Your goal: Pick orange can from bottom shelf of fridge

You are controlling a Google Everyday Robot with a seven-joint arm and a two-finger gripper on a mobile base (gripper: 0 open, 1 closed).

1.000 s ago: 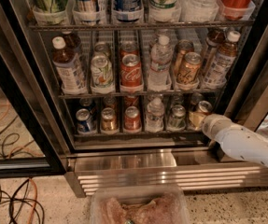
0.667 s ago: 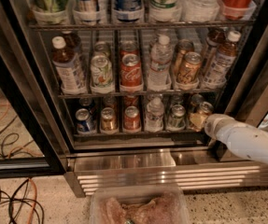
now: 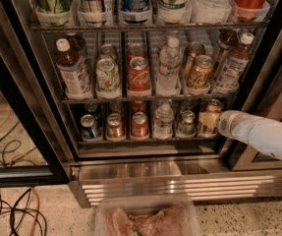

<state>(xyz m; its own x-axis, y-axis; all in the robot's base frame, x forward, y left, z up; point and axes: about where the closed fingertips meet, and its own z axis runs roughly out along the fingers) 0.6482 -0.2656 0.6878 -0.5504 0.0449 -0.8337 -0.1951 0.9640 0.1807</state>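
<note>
The fridge (image 3: 17, 73) stands open with wire racks of drinks. On the bottom shelf (image 3: 145, 140) the small copper-orange can (image 3: 115, 126) stands in the second lane from the left, between a blue can (image 3: 89, 127) and a small red can (image 3: 139, 124). My white arm (image 3: 263, 136) reaches in from the right. My gripper (image 3: 209, 121) is at the far-right lane of the bottom shelf, in front of a can there. It is well to the right of the orange can, with a small red can, a water bottle and another can between them.
The middle rack holds bottles, a taller orange can (image 3: 200, 73) and a red can (image 3: 139, 74). The ribbed steel base (image 3: 180, 183) lies below. Cables (image 3: 13, 215) lie on the floor at left. A clear tray (image 3: 148, 218) sits at the bottom.
My arm has risen slightly and the gripper has stayed at the far-right lane of the bottom shelf. The can at my gripper has moved up slightly; the other cans and the bottles have not moved.
</note>
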